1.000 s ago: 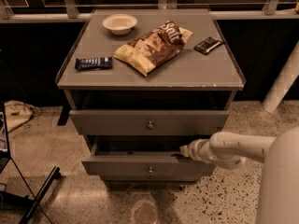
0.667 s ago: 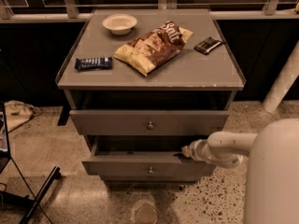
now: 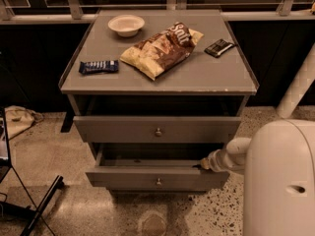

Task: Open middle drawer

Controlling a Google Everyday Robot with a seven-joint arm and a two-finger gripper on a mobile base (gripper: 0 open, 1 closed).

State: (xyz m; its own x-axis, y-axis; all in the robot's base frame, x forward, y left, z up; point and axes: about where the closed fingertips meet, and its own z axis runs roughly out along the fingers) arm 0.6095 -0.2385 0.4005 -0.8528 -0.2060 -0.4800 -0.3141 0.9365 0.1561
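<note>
I am looking down on the cabinet, and the top drawer (image 3: 113, 129) is sitting just under the dark recess below the tabletop (image 3: 197, 77). Its grey front is appearing to stand a little forward of the frame, though I cannot tell by how much. The middle drawer (image 3: 123, 177) is standing out further, with a strip of its inside showing.

The hand (image 3: 203, 165) is lying low on the right, in the gap under the top drawer's front and right at the top edge of the middle drawer. It is shut, but I cannot tell whether it has hold of anything. The arm (image 3: 231, 154) is reaching in from the pale robot body at the right.

I am judging the drawer front to be a stiff, flat panel with no lip that I can see. That is leaving the small round knob (image 3: 158, 131) at its centre as the natural place to take hold. The knob is looking like smooth metal, so I am expecting it to be slippery. It is wanting a firm, centred pinch and a pull straight out, since any sideways drag is likely to twist the drawer in its runners. I cannot judge its weight, as the contents are hidden.

A jerk is likely to shake the bowl (image 3: 126, 25) and the chip bag (image 3: 157, 50) above, so I am favouring a slow pull.
</note>
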